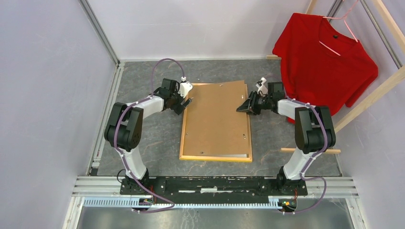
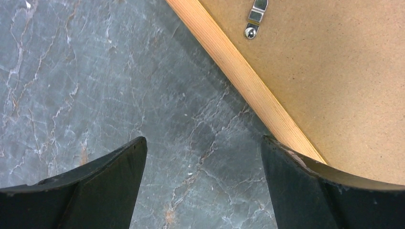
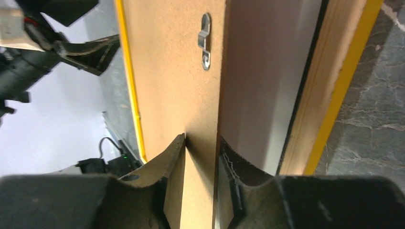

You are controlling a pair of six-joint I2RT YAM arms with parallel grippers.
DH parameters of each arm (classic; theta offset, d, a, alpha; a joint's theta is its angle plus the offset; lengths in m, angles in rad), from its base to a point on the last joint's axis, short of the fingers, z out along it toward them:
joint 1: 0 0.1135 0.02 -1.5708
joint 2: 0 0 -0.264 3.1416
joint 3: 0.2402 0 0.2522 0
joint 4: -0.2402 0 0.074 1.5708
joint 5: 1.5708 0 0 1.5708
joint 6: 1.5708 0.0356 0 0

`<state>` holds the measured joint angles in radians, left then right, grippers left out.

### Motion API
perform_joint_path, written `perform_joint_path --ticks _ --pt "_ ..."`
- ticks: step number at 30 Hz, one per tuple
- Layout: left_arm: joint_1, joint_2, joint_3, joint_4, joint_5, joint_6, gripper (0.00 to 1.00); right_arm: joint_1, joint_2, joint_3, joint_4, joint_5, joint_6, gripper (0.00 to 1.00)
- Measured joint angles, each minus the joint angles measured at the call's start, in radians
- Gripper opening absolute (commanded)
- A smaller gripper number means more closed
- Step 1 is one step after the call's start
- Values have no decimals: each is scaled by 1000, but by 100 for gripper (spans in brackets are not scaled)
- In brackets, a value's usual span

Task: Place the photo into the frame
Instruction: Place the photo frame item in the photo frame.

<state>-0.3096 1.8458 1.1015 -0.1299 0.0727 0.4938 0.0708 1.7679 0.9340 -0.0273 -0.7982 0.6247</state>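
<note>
With the photo [image 3: 267, 71] lying white side up in the face-down frame [image 1: 215, 158] at centre, your right gripper [image 3: 201, 138], parted, loosely straddled the skewed backing panel [image 1: 215, 119] and your left gripper [image 2: 203, 143] gaped empty over the table [image 2: 95, 71], so the panel could have settled crooked on the rim.

1. A brown fibreboard backing panel [image 1: 217, 119] sits mid-table, with a small metal clip [image 2: 255, 18] screwed near its edge.
2. The table top [image 1: 143, 86] is grey and marbled.
3. A red T-shirt [image 1: 320, 67] hangs on a pale hanger [image 1: 344, 30] by a wooden rack [image 1: 372, 98], far right.
4. A thin wooden stick [image 1: 310, 150] lies on the table at the right.
</note>
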Motion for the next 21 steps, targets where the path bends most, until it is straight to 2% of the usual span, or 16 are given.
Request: perform_joint_path --ticks 2,4,11,21 --pt "8 -9 -9 -5 2 2 95 23 1 23 -58 44 -32 57" --pt "19 -12 -12 -11 16 1 95 46 6 62 -124 84 -68 97" --pt "33 -32 -34 -24 36 1 95 130 16 193 -304 225 -188 98" --pt "36 -39 -39 -37 39 1 95 178 16 299 -507 412 -307 98"
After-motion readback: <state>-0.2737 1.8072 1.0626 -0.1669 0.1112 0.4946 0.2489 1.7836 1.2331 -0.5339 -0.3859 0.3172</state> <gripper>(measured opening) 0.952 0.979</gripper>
